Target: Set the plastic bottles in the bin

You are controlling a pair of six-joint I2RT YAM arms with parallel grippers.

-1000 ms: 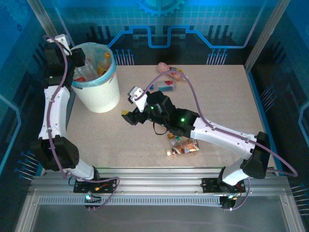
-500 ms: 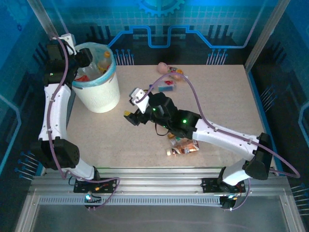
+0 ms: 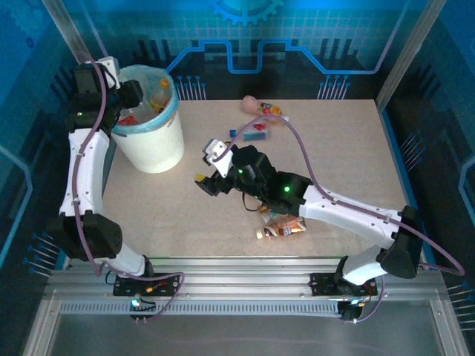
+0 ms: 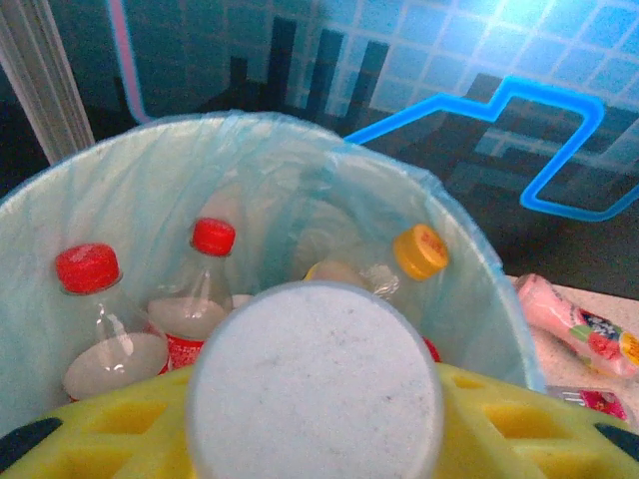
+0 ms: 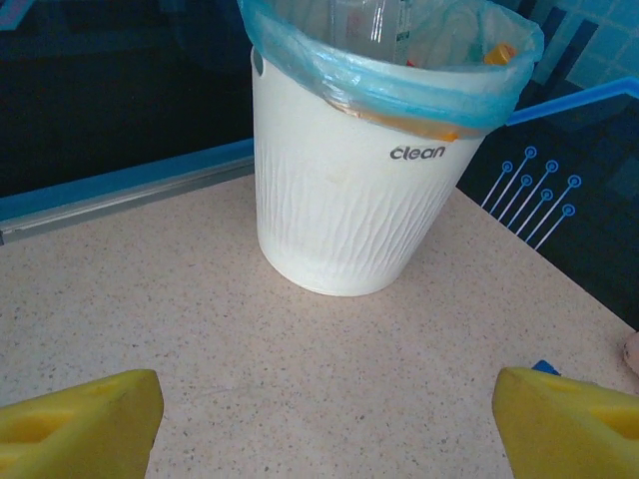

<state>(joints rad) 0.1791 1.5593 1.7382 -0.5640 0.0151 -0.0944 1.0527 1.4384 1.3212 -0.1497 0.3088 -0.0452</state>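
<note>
Over the bin my left gripper is opening to let go of a plastic bottle. Its round pale end faces the camera between the yellow fingers. Inside the blue liner lie bottles with red caps and one with an orange cap. From above, the left gripper hangs at the left rim of the bin. My right gripper stands open above bare table, right of the bin. Its yellow fingers are wide apart with nothing between them.
A pink bottle and others lie at the table's far edge, one with a red label nearer the middle. An orange-labelled bottle lies under the right arm. The pink bottle lies to the right of the bin.
My left gripper has moved a little to the right, further over the bin's opening. The right arm has drifted slightly right and toward the near edge, its jaws still open.
</note>
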